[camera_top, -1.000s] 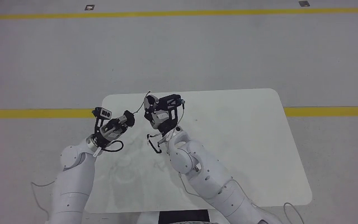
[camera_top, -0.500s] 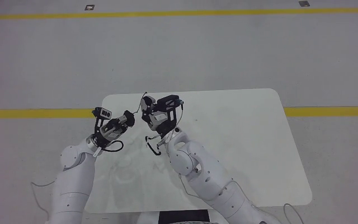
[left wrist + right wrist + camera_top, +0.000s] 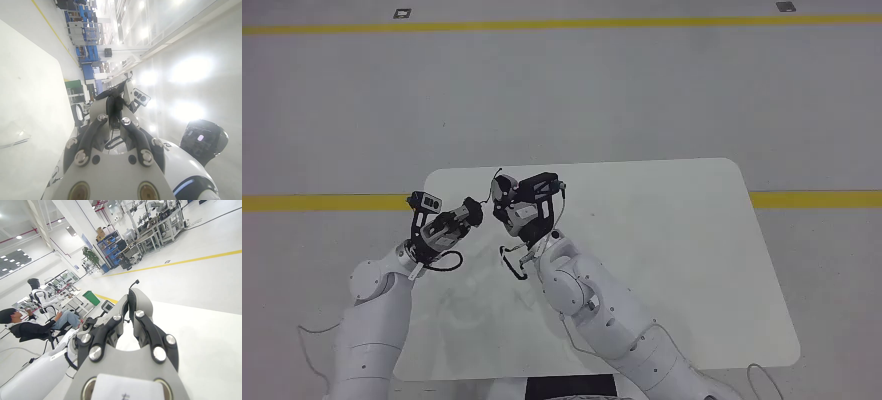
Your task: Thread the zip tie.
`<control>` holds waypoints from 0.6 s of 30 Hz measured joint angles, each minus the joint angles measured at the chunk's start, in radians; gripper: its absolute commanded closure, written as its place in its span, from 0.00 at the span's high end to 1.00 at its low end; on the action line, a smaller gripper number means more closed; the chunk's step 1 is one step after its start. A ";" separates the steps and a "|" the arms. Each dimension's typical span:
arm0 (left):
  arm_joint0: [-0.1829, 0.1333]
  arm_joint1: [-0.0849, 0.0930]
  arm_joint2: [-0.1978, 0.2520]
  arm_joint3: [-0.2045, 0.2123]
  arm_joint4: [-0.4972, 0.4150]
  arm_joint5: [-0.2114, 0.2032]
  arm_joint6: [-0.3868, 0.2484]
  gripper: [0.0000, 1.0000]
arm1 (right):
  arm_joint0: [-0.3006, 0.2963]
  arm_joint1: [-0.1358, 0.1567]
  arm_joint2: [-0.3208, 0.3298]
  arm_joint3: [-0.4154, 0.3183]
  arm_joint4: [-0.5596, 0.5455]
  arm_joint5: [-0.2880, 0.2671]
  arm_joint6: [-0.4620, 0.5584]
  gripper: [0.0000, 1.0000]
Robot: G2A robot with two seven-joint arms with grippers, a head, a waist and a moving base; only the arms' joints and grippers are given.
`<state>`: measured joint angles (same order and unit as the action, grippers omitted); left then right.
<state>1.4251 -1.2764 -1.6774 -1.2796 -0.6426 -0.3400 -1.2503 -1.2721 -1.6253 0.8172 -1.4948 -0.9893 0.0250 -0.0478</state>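
One zip tie (image 3: 492, 182) is counted, a thin black strand, and it is gripped at two places along its length. The left jaws are closed on one stretch of it. In the left wrist view a free length of the zip tie (image 3: 112, 136) is seen trailing back from between those closed jaws toward the wrist. The right jaws are pressed together on another stretch. In the right wrist view a short end of the zip tie (image 3: 135, 283) is seen sticking out just past the tips, bent slightly to one side and finished by a small dark block.

In the top view the strand's long axis is laid slantwise. It runs from the left jaws across the small gap to the right jaws, and the free end points away from the robot toward the far edge of the counter (image 3: 672, 250). The two sets of jaws are held tip toward tip, near each other but apart.

Two arms are counted, the left arm (image 3: 382, 290) and the right arm (image 3: 592, 300), and one counter.
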 measured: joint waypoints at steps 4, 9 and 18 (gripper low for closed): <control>0.000 0.000 0.000 0.000 0.000 0.000 0.000 0.00 | -0.002 -0.001 0.001 0.000 -0.003 0.002 -0.006 0.00; 0.000 0.000 0.000 0.000 0.000 0.000 0.000 0.00 | -0.006 -0.002 0.005 -0.005 0.022 -0.031 -0.026 0.00; 0.000 0.000 0.000 0.000 0.000 0.000 0.000 0.00 | -0.001 -0.004 -0.001 0.012 0.034 -0.062 0.007 0.00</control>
<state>1.4251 -1.2764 -1.6774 -1.2796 -0.6426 -0.3400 -1.2503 -1.2727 -1.6290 0.8163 -1.4830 -0.9548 -0.0368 -0.0403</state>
